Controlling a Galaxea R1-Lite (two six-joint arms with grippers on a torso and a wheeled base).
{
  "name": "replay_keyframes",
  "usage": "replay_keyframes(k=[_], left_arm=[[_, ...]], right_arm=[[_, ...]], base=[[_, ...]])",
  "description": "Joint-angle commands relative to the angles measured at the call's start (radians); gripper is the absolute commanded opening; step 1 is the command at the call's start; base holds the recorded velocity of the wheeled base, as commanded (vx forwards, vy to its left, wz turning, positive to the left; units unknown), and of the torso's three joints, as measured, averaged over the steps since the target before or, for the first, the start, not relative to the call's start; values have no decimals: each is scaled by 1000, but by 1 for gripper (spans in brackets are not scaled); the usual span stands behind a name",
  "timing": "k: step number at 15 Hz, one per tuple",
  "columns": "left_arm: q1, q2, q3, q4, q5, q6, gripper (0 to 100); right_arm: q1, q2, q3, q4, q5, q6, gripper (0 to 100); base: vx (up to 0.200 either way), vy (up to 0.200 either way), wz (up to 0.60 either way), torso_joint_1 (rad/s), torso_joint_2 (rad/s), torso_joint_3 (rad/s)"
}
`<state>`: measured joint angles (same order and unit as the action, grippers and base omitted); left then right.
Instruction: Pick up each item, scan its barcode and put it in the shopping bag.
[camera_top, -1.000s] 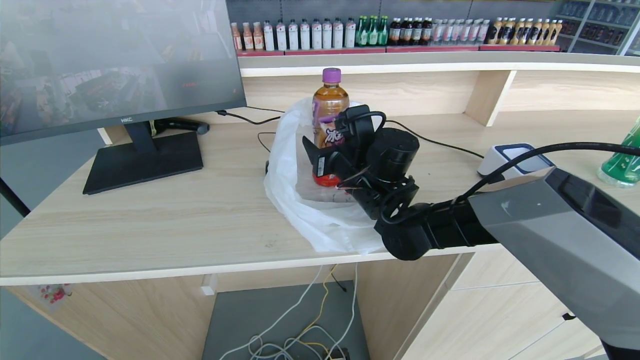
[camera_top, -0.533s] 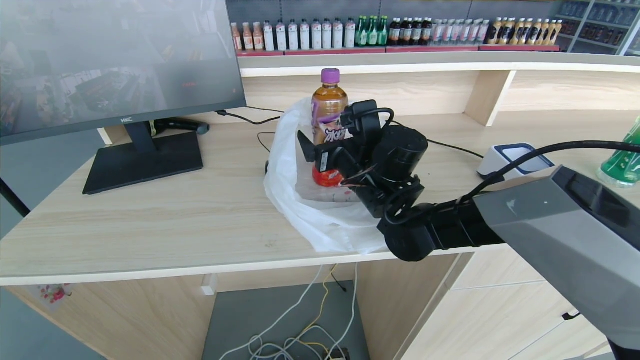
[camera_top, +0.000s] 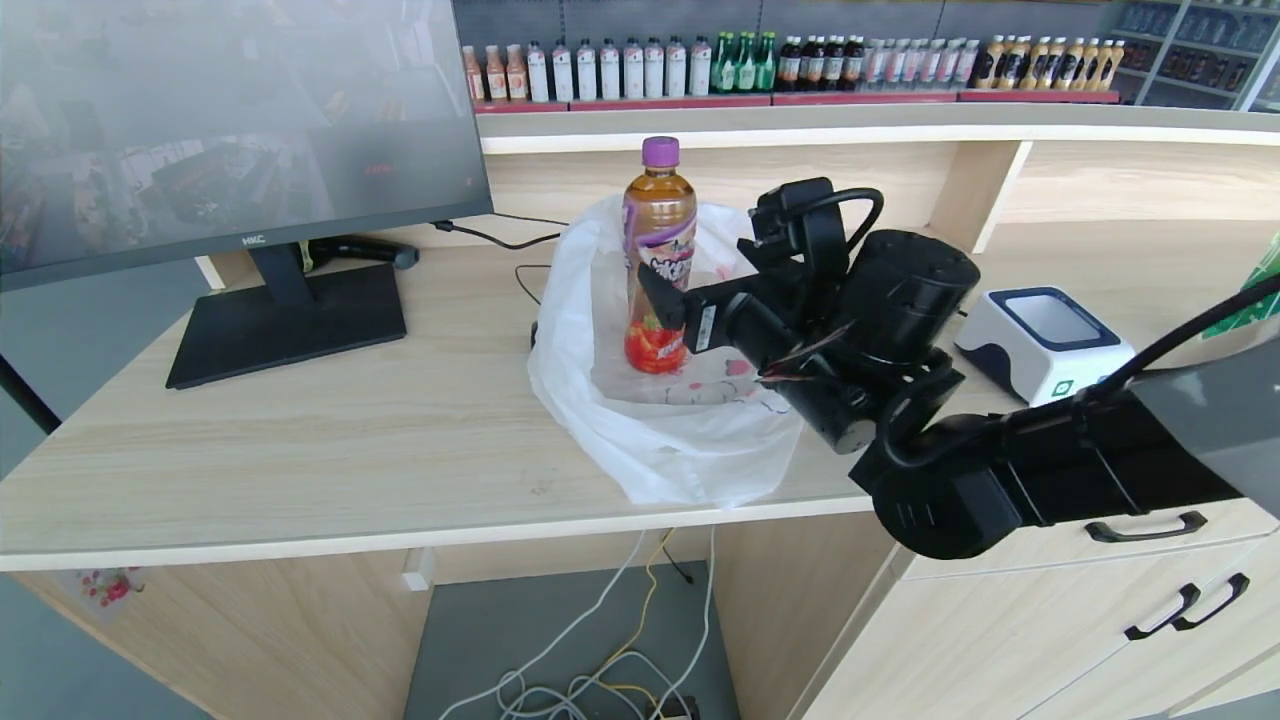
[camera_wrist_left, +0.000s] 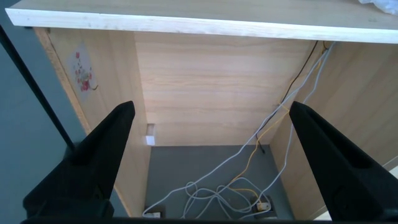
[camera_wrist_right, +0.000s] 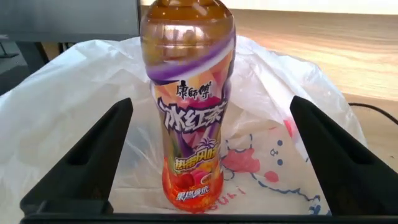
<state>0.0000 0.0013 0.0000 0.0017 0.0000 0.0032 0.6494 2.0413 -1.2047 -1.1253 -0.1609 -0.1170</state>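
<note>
Shelves of drinks lined the back of the shop, and the pale wooden bench (camera_top: 300, 440) in front carried the work. The tea bottle (camera_top: 658, 270) stood upright just above the middle of the head view, long axis vertical and purple cap on top. Its base sat on the white shopping bag (camera_top: 640, 440), whose mouth lay spread open around it. The right claw (camera_wrist_right: 210, 143) was level with the bottle's lower label and came in from the right of the frame. The bottle therefore lay straight ahead of it, toward the left. Its jaws were spread wide and gripped nothing. In the right wrist view a clear gap of bag showed on each side of the bottle, so the fingers looked clear of it. This item seemed delivered, and the coming move was probably a straight pull-back to the right without tipping it. The scanner (camera_top: 1040, 340) sat right of centre, and a green item (camera_top: 1255, 295), cut off at the right edge, lay beyond it, both nearer the right arm. The left claw (camera_wrist_left: 205, 162) was held above bench height, out of the head view, wide open and empty.
</note>
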Motion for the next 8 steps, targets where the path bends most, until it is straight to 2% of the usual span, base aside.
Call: replay_keyframes(k=[1, 2, 3, 4, 6, 8], left_arm=[[0, 0, 0, 0, 0, 0, 100], [0, 0, 0, 0, 0, -3, 100], [2, 0, 0, 0, 0, -3, 100], [2, 0, 0, 0, 0, -3, 100], [0, 0, 0, 0, 0, -3, 100], [0, 0, 0, 0, 0, -6, 100]], right_arm=[[1, -113, 116, -62, 24, 2, 100], [0, -151, 252, -206, 92, -4, 100], [1, -173, 355, -292, 104, -6, 100], [3, -179, 390, -318, 104, -6, 100], [3, -200, 553, -445, 98, -6, 100], [3, -236, 544, -445, 80, -9, 100]], base=[[0, 0, 0, 0, 0, 0], [0, 0, 0, 0, 0, 0], [0, 0, 0, 0, 0, 0], [0, 0, 0, 0, 0, 0], [0, 0, 0, 0, 0, 0], [0, 0, 0, 0, 0, 0]])
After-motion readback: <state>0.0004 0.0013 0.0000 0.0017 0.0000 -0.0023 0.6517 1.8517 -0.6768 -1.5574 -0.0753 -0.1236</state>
